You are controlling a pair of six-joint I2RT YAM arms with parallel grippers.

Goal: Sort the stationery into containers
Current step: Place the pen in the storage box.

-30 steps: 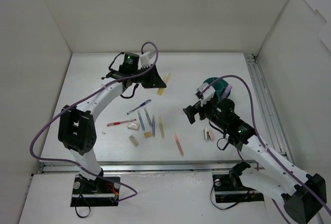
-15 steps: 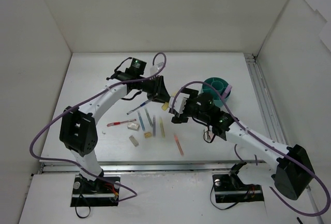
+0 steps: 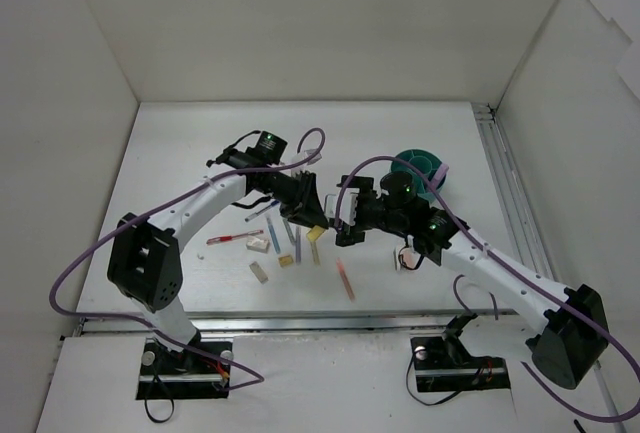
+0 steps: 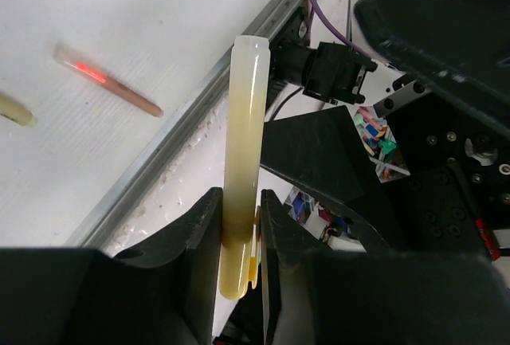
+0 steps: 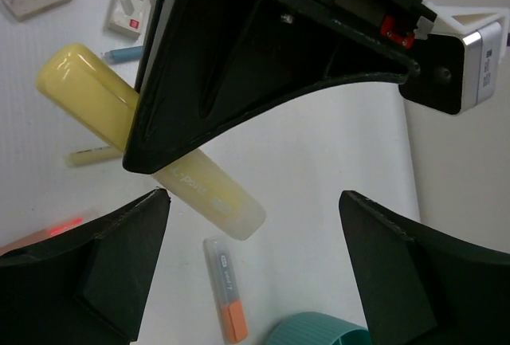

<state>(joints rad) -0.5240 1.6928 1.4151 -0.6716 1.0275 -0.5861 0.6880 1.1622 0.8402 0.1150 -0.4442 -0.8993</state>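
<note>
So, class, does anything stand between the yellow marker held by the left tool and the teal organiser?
Yes. The open right tool sits at one end of the yellow marker, squarely on the line from the left tool to the teal organiser beyond.

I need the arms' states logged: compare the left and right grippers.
The left gripper is shut on the yellow marker; the right gripper is open and empty. The left's jaws pinch the marker near its middle; the right's stand wide apart facing one end, without touching. Both hover over the table, close together.
</note>
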